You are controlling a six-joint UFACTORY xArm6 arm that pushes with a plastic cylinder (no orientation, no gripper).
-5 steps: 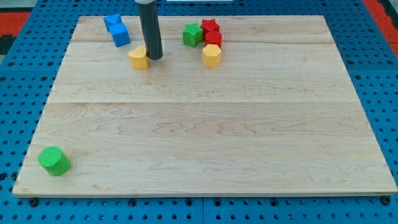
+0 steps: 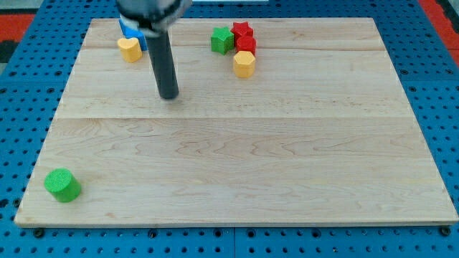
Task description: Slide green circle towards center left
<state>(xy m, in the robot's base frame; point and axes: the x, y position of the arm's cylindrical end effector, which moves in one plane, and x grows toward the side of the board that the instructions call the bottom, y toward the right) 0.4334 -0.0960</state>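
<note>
Green circle (image 2: pixel 62 185) sits at the view's bottom-left corner of the tabletop (image 2: pixel 287 158), close to the left and bottom edges, standing alone.

My tip (image 2: pixel 169 95) is down on the wood in the upper-left part of the board, rod rising toward the view's top, slightly left. Tip is well apart from green circle, far above and to the right of it. Tip touches no block.

No gripper on this arm, only the rod, so nothing is grasped or clenched.

Other blocks, all along the view's top edge:
- Yellow block (image 2: pixel 130 49), rounded shape, exact form unclear, upper left, above-left of tip.
- Blue block (image 2: pixel 132 31) just behind yellow one, touching or nearly so; mostly hidden by the rod's blurred upper part, shape can't be made out.
- Green block (image 2: pixel 222 39), star-shaped, top centre.
- Red star (image 2: pixel 242 30) just right of the green block, touching it or nearly.
- Second red block (image 2: pixel 246 44) directly below the star, pressed against it; shape unclear.
- Yellow hexagon (image 2: pixel 244 64) below the red pair, touching the lower red.

Tabletop lies on a blue pegboard surface (image 2: pixel 29 107).
</note>
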